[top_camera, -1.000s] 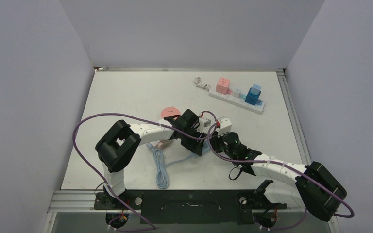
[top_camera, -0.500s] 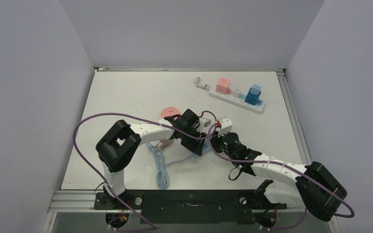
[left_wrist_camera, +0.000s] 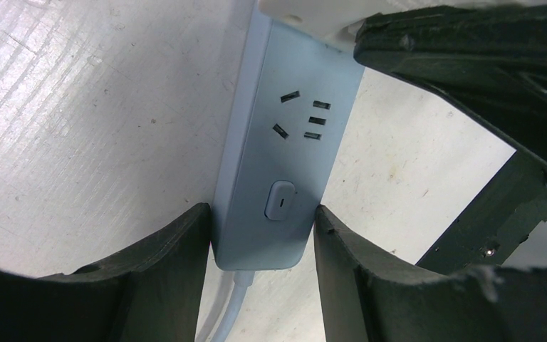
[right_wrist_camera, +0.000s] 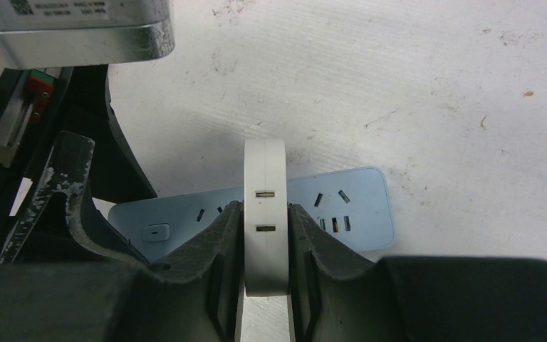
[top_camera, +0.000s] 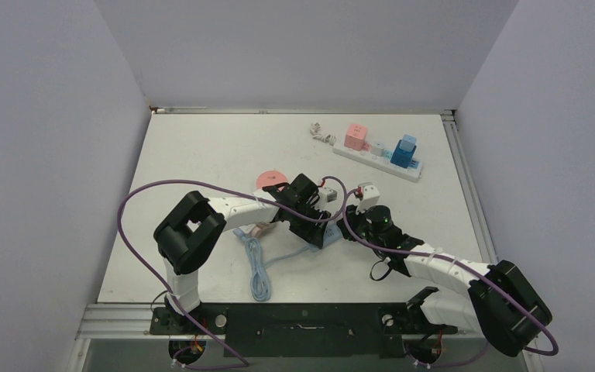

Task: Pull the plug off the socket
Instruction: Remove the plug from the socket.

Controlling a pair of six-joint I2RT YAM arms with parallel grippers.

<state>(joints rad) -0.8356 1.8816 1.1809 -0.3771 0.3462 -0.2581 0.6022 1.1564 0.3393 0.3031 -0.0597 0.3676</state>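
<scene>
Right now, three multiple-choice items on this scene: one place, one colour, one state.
1. The white strip lies: A) far right on the table; B) by the arm bases; C) under the left arm.
2. The socket strip in the left gripper is: A) white; B) light blue; C) black.
3. The white plug is: A) loose on the table; B) clamped in the right gripper; C) in the left gripper.
A, top view shows it there; B, left wrist view shows blue casing; B, right wrist view shows it squeezed.
</scene>
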